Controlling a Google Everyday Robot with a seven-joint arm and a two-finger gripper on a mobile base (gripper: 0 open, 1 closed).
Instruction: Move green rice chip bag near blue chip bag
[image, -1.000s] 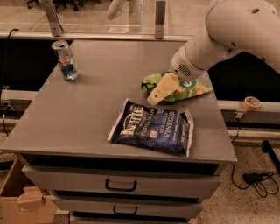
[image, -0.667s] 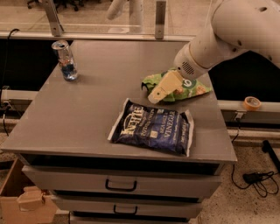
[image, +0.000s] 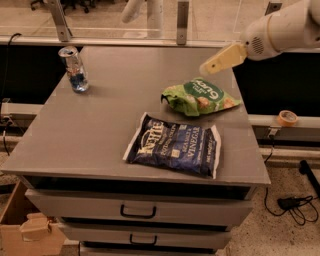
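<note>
Tabletop (image: 100, 140): green rice chip bag (image: 200, 96) beneath hand (image: 220, 61) (apart).

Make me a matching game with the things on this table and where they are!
Things:
1. green rice chip bag
2. blue chip bag
3. can
4. gripper

Places:
A. standing upright at the far left corner of the table
B. up in the air, over the far right part of the table
C. lying flat near the front edge
D. lying on the right side, behind the big dark bag

Pairs: 1-D, 2-C, 3-A, 4-B
</note>
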